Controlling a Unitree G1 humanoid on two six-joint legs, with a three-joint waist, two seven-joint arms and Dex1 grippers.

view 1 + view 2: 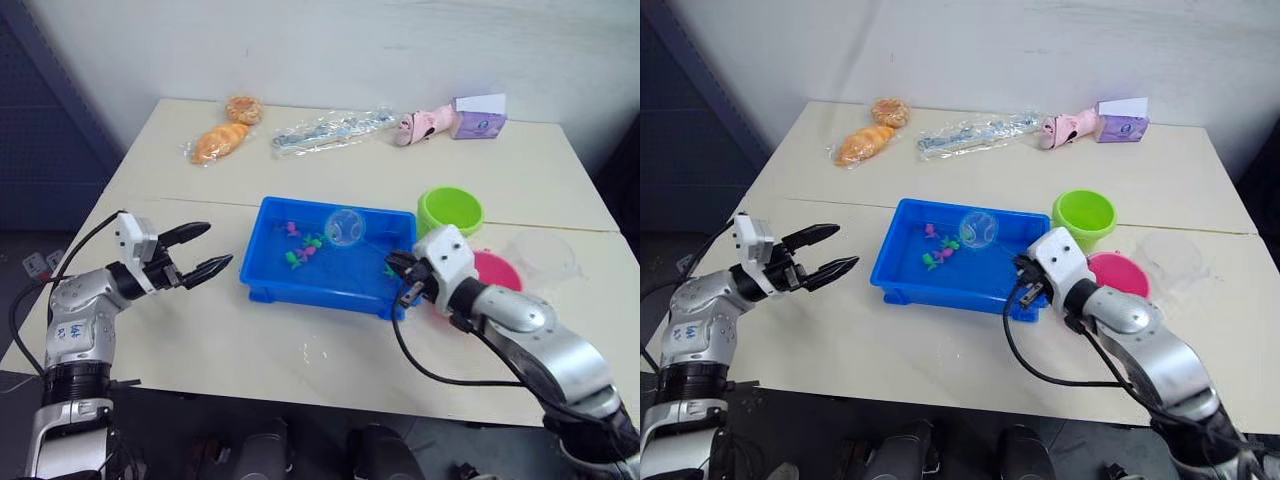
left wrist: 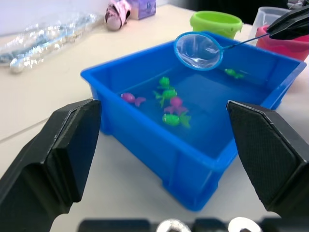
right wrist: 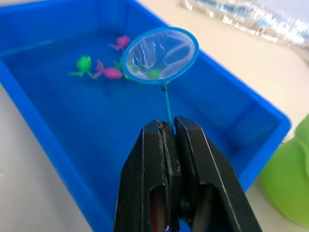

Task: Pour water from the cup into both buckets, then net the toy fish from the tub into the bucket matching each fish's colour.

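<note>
Two small plastic pails, lime green [image 1: 450, 210] and pink [image 1: 496, 271]. Right gripper [image 3: 169, 126] clamped on light-blue hoop net [image 3: 160, 54] above shallow blue plastic tub [image 1: 262, 285]. Left gripper [image 1: 203, 251] spread wide.

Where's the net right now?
The net is held by its handle in the right gripper, its hoop raised over the middle of the blue tub, above the toy fish, left of the green bucket.

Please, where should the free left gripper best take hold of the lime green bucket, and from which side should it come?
Probably by the rim: the green bucket stands upright, mouth open upward. Come from above on the rim, since the tub lies between it and the open left gripper.
</note>
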